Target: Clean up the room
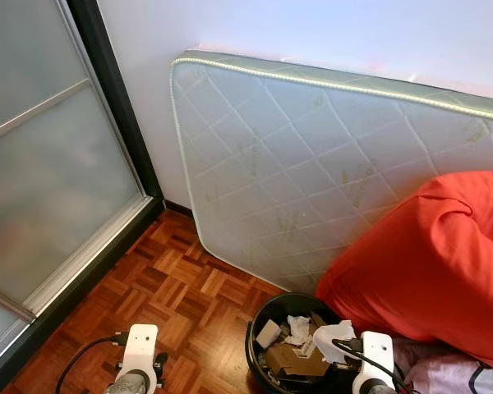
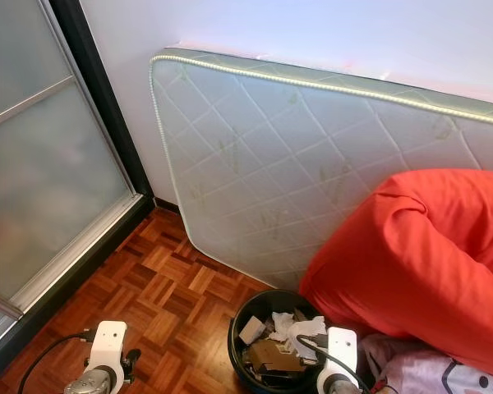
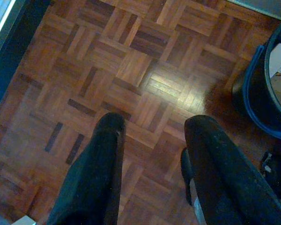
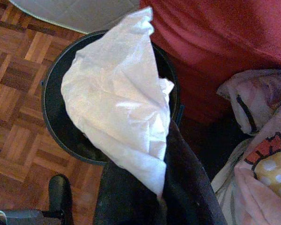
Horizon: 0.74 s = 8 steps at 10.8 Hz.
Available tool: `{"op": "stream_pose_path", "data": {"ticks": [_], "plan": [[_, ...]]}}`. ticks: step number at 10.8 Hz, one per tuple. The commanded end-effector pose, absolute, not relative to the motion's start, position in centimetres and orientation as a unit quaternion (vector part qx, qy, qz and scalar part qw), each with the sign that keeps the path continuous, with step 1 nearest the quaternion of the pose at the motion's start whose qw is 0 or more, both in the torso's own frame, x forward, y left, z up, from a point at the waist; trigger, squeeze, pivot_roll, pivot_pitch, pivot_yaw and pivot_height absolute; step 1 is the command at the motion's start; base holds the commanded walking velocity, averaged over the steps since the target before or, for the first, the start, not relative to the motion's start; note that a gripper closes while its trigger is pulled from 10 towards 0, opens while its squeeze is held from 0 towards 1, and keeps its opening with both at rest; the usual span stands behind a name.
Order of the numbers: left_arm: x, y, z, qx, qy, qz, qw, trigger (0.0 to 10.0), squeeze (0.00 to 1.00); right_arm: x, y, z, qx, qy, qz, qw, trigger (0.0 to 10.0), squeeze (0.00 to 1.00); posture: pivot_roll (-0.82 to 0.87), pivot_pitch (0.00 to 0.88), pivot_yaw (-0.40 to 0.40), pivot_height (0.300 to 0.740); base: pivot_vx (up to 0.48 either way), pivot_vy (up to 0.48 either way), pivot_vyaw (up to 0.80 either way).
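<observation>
Glass sliding door (image 1: 49,164) far left, dark frame down to parquet floor (image 1: 172,287); left gripper (image 3: 152,140) hangs over bare parquet, fingers spread, nothing between them; mattress (image 1: 312,164) stands on edge against the wall; black bin (image 1: 263,361) sits on the floor just in front of it, touching the red beanbag (image 1: 427,263), already holding paper and cardboard scraps; right gripper (image 4: 164,187) pinches a white tissue (image 4: 122,103) directly above the bin; patterned fabric (image 4: 257,154) beside the bin, below the beanbag.
</observation>
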<state>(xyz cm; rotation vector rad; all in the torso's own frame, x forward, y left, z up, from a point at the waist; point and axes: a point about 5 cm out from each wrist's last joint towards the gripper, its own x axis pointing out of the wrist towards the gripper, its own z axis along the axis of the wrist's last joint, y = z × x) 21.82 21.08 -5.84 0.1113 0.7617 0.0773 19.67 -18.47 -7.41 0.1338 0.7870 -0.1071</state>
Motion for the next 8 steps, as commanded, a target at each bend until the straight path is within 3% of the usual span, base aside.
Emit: {"op": "stream_pose_path", "data": {"ticks": [1, 3, 8], "plan": [[21.7, 21.27, -5.9, 0.052, 0.376, 0.042, 0.924, 10.0, 0.0, 19.55, -18.27, -7.49, 0.074, 0.384, -0.053, 0.919, 10.0, 0.0, 0.12, 0.077, 0.026, 0.74, 0.0, 0.0, 0.0], [21.66, 21.37, -5.91, 0.054, 0.377, 0.043, 0.924, 10.0, 0.0, 19.57, -18.13, -7.5, 0.074, 0.383, -0.051, 0.919, 10.0, 0.0, 0.12, 0.076, 0.03, 0.74, 0.0, 0.0, 0.0], [21.64, 21.37, -5.92, 0.054, 0.378, 0.042, 0.923, 10.0, 0.0, 19.37, -18.13, -7.6, 0.075, 0.386, -0.052, 0.918, 10.0, 0.0, 0.12, 0.078, 0.032, 0.74, 0.269, 0.0, 0.0]]}}
